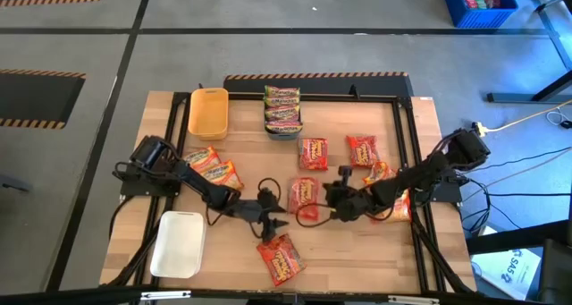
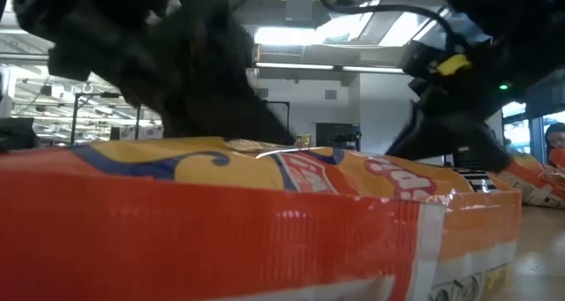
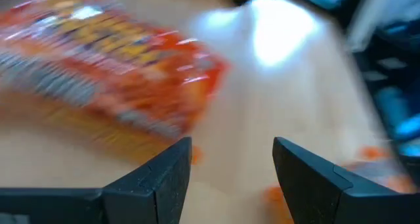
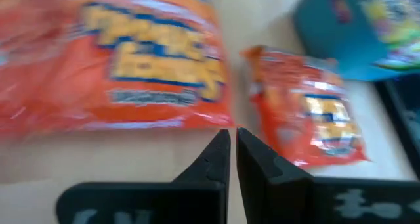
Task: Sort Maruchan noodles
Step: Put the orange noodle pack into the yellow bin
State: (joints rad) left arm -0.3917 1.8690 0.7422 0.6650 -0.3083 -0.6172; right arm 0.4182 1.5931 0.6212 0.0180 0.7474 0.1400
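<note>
Clearance looked the key: left gripper (image 1: 273,217), jaws part open and empty, hung just above the crinkly red plastic noodle packet (image 1: 281,257) at the table's near edge, so it should descend square and straddle it, while right gripper (image 1: 326,199) sat pinched shut mid-table.

Lab or workshop: hazard-striped floor tape (image 1: 315,75), ceiling strip lights (image 2: 300,36)
</note>
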